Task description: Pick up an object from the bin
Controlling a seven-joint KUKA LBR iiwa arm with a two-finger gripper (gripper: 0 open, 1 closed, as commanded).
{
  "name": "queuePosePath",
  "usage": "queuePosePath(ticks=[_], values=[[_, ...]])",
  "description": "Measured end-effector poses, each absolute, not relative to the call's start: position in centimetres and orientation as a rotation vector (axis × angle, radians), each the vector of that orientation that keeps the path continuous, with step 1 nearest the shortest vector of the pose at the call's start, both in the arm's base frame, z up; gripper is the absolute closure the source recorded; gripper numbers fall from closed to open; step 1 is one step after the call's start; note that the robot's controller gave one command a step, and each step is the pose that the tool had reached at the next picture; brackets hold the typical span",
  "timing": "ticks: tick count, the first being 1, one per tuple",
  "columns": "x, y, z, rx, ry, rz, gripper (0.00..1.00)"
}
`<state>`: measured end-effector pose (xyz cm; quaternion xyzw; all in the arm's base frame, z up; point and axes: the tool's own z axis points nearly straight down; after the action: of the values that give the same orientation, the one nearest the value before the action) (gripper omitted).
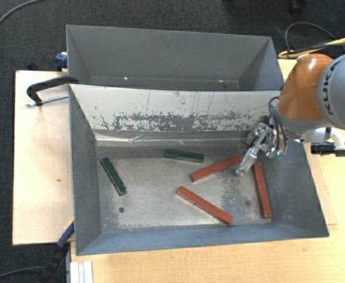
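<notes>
A dark green bar (112,175) is lying at the left of the grey bin (84,187), and a second green bar (184,155) is lying near its back wall. Further right, the pincer (242,170) is hovering at the right end of the slanted red-brown bar (215,169), with the front red-brown bar (203,205) and the right red-brown bar (262,189) lying close by. Whether the pincer is spread or pressed together, I cannot tell.
</notes>
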<state>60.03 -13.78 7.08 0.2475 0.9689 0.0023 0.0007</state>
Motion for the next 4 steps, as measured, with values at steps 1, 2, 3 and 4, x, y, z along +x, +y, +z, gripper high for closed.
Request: queuePosePath(ticks=[1,2,3,4], values=[[56.1,-10.7,7.1,0.831,3.034,0.003,0.00],[59.7,-6.3,7.1,0.898,3.003,0.007,0.00],[59.5,-6.8,7.1,0.906,3.006,0.000,1.00],[56.8,-7.6,23.5,0.990,2.975,0.002,1.00]])
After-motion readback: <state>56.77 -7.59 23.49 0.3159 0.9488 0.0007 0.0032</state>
